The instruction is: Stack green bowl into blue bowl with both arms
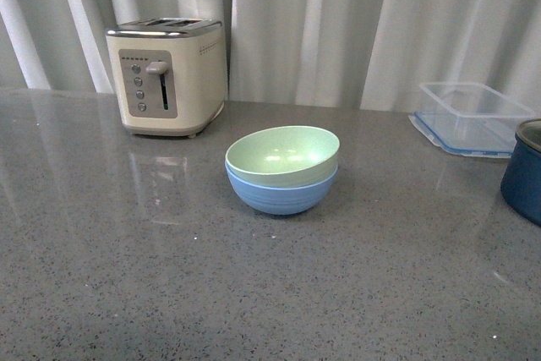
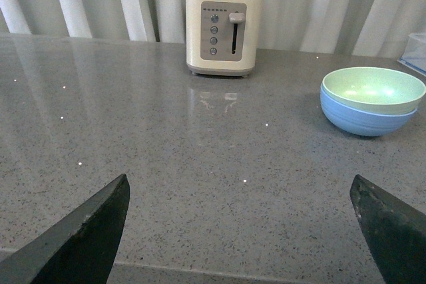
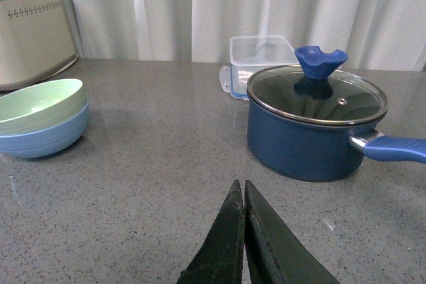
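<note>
So, quick rundown:
Stack: pale mint-green round matte bowl [image 1: 282,155] sits nested inside the light sky-blue round matte bowl [image 1: 281,193], mid-counter on the grey speckled countertop [image 1: 127,276], a bit in front of the cream two-slot toaster [image 1: 167,75].
Left gripper [image 2: 239,224]: fingers spread wide, grasping nothing, well apart from the bowls.
Right gripper [image 3: 243,231]: fingers pressed together, nothing between them, also well clear.
Step in hand: looks basically done to me. Best move is keeping both arms away so nothing nudges the stack; green rim looks a touch tilted, not worth poking.
Containers: green bowl looks empty; clear plastic box [image 1: 475,116] looks empty; dark blue pot with glass lid [image 3: 314,121], contents can't tell.
</note>
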Robot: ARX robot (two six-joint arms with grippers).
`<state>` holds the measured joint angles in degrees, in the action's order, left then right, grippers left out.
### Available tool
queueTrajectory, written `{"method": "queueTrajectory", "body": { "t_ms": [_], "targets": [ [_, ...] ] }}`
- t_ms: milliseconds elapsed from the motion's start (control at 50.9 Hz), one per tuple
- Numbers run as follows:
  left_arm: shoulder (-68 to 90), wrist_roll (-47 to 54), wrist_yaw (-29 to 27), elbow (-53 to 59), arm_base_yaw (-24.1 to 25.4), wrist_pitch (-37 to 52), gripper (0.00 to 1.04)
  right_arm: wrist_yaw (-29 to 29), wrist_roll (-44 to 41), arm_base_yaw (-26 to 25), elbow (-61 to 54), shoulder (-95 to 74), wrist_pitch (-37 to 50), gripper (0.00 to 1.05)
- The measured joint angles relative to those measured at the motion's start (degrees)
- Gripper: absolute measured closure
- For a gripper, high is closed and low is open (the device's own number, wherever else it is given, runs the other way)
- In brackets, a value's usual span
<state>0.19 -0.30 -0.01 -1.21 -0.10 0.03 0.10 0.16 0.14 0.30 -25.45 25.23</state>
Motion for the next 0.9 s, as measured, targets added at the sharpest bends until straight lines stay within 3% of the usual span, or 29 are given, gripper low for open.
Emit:
{"method": "queueTrajectory", "body": {
  "t_ms": [746, 844, 903],
  "targets": [
    [0.00, 0.00, 0.00, 0.00, 0.00, 0.00, 0.07, 0.00, 0.00, 0.00, -0.02, 15.63, -15.21, 1.04],
    [0.00, 0.02, 0.00, 0.00, 0.00, 0.00, 0.07, -0.11, -0.02, 0.00, 0.02, 22.21, -23.91, 1.04],
    [0.00, 0.00, 0.00, 0.00, 0.00, 0.00, 0.07, -0.11, 0.00, 0.00, 0.02, 24.94, -24.87, 1.04]
  ]
}}
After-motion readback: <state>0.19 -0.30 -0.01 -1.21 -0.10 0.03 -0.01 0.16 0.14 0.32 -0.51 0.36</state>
